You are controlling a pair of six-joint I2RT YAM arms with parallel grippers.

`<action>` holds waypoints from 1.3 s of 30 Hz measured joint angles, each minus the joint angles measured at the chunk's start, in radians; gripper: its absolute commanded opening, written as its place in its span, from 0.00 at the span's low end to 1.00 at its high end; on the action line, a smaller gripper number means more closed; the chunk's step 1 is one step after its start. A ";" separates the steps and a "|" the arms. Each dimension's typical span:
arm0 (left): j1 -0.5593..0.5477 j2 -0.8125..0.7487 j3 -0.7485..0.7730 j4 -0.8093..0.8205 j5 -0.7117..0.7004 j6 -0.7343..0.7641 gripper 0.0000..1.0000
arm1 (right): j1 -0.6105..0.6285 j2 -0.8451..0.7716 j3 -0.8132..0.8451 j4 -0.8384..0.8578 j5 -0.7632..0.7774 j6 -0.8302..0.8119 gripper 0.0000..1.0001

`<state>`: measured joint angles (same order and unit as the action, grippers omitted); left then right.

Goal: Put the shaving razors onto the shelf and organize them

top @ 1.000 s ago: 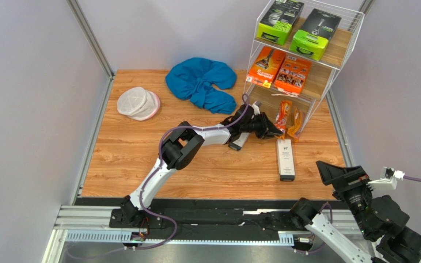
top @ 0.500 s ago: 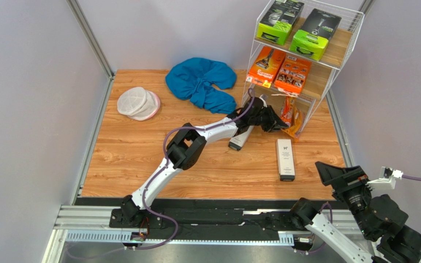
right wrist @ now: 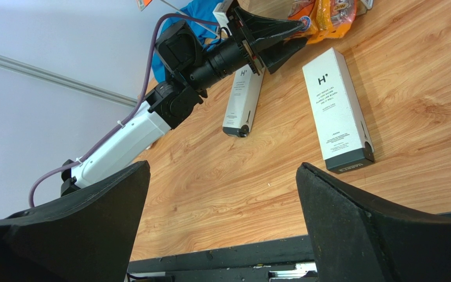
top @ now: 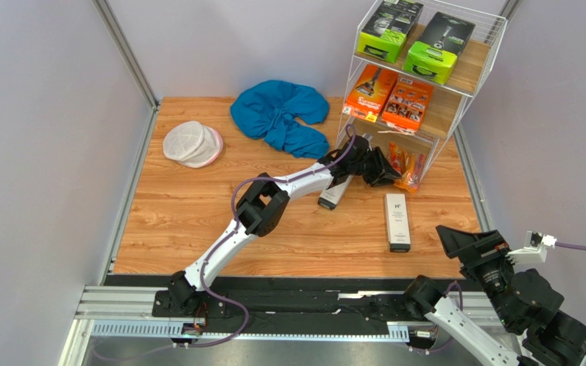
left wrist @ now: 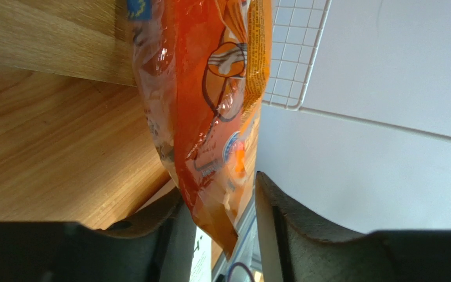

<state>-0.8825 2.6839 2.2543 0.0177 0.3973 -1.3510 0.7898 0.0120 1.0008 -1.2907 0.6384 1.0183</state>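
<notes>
L claw (top: pixel 388 169) at shelf (top: pixel 445 114) bottom tier, table's (top: pixel 197 221) far right corner, jaws parted round orange bag (left wrist: pixel 210 106); can't tell if gripping. R claw (right wrist: pixel 222 166) wide open, empty, by near edge.

Bottom level of the shelf (top: pixel 447 113) is pretty crowded: the left arm (top: pixel 304 181) comes in at the front, the left gripper (top: pixel 389 169) has its jaws either side of the orange bag (top: pixel 409 169), and there's wire grid behind it. One white box (top: pixel 333 195) lies partly under that arm, another white box (top: pixel 398 221) sits just in front of the shelf. Loads of bare table (top: pixel 181 221) left of the arm.
</notes>
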 measured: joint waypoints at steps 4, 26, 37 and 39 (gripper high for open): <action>0.004 0.000 0.000 0.001 -0.005 0.006 0.58 | 0.000 0.000 -0.008 -0.001 -0.002 0.006 1.00; 0.031 -0.049 -0.106 0.011 -0.008 0.092 0.47 | 0.008 0.000 -0.045 0.000 -0.019 0.014 1.00; 0.030 0.025 0.064 0.054 -0.007 0.058 0.48 | 0.008 0.000 -0.045 -0.001 -0.020 0.014 1.00; 0.028 0.027 0.062 0.062 -0.007 0.053 0.51 | 0.008 0.000 -0.044 -0.002 -0.020 0.014 1.00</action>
<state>-0.8543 2.7113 2.3161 0.0799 0.3904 -1.2976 0.7982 0.0120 0.9565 -1.2926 0.6186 1.0325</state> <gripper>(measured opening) 0.471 0.997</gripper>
